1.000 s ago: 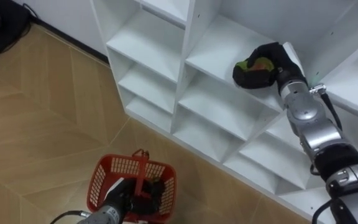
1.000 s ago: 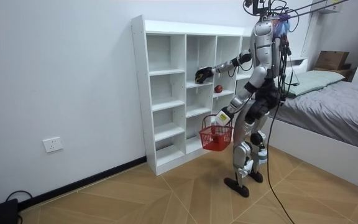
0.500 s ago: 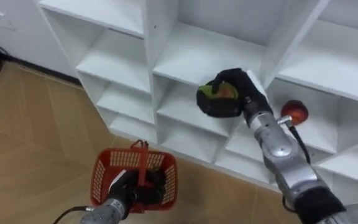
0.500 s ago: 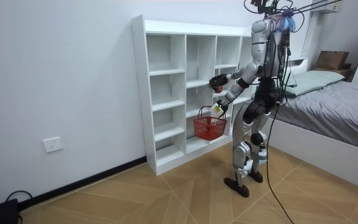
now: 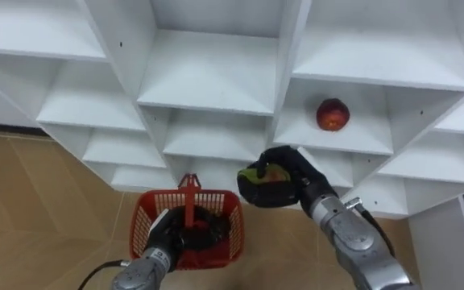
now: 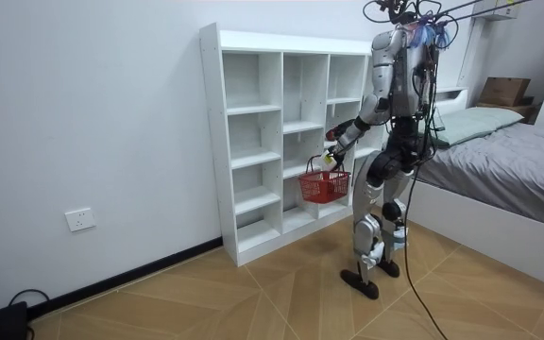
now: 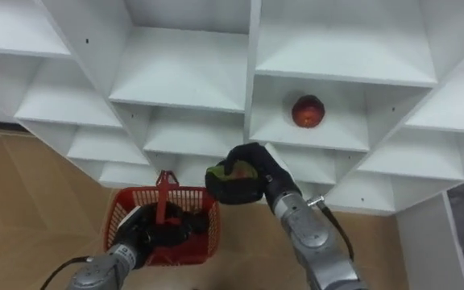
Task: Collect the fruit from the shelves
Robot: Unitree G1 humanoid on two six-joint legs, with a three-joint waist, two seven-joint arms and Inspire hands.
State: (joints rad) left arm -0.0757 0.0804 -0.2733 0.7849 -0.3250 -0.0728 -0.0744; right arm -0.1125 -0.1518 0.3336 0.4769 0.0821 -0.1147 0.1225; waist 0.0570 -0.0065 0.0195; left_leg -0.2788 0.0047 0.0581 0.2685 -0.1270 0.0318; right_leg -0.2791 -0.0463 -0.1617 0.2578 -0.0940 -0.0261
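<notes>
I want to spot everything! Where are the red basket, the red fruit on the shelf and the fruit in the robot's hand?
red basket [image 5: 232, 229], left eye view, its right mesh wall.
red fruit [image 5: 333, 114], left eye view, its middle.
held fruit [image 5: 269, 172], left eye view, its visible green skin.

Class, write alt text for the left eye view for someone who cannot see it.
The right hand grips a green-yellow fruit beside the rim of a red basket, which the left hand holds by its handle. Behind, a red fruit sits in white shelves.
</notes>
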